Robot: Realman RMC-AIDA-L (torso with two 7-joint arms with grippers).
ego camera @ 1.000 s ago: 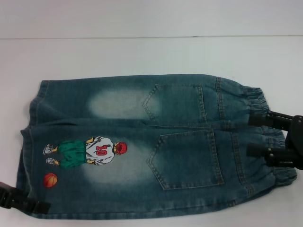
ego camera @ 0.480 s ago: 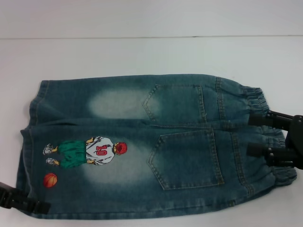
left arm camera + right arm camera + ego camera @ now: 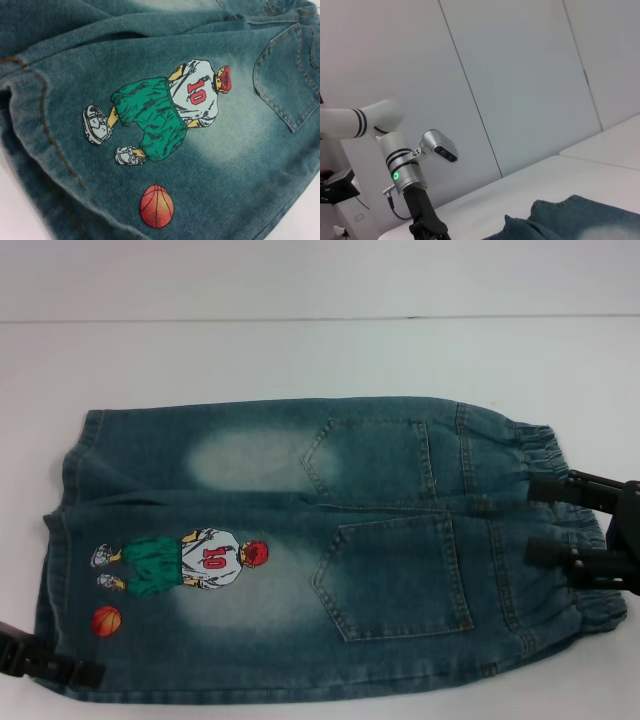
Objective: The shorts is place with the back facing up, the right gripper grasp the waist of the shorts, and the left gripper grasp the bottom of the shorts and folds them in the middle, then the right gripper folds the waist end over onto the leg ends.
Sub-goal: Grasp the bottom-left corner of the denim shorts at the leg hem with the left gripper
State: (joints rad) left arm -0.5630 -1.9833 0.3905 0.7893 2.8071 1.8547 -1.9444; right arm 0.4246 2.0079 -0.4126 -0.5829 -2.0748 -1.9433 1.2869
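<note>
At waistband (image 3: 560, 530), right gripper (image 3: 550, 515) seen holding its place, fingers spread. Left gripper (image 3: 75, 670) still at hem (image 3: 55, 580), opening hidden. Shorts (image 3: 320, 540) flat on table (image 3: 300, 350), ungrasped.

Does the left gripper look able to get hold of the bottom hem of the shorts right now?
Probably yes. The left gripper sits at the near corner of the shorts, right by the leg hem, and nothing lies between them. Its fingers look open.

White table (image 3: 600, 165) edge with bunched denim shorts (image 3: 570, 220); beyond them, the left gripper (image 3: 427, 225) hangs from a silver arm.
</note>
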